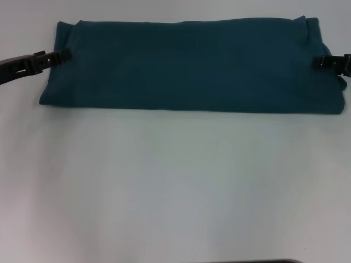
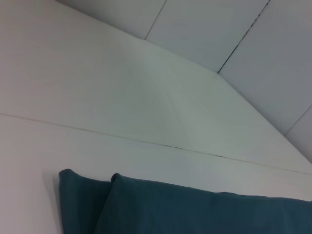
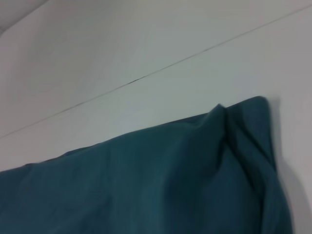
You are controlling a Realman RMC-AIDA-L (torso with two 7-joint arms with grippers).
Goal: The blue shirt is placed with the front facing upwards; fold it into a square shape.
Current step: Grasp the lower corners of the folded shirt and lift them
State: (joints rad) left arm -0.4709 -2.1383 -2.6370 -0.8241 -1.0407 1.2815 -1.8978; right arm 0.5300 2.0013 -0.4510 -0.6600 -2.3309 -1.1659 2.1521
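In the head view, the dark teal-blue cotton shirt (image 1: 192, 66) is seen lying on the pale white table (image 1: 175, 186), already folded into a long horizontal band near the far edge, well away from the robot's body. No lettering or collar is shown on the upper face. The black left gripper (image 1: 59, 56) is placed at the band's left short end, its tip touching the cloth edge, and the black right gripper (image 1: 323, 61) is set likewise at the right short end. Whether the fingers of either are parted or pressed on fabric cannot be told. This mirrored placement is judged to suit a fold of the two ends toward the middle, by which the long band would be brought closer to a square.

In the left wrist view, only a layered corner of the shirt (image 2: 161, 204) is shown, with two stacked folds lying on the table (image 2: 122, 97); the arm's own fingers are not seen.

In the right wrist view, the opposite end of the shirt (image 3: 161, 180) is seen, with a puckered crease near its corner, where several layers are gathered.
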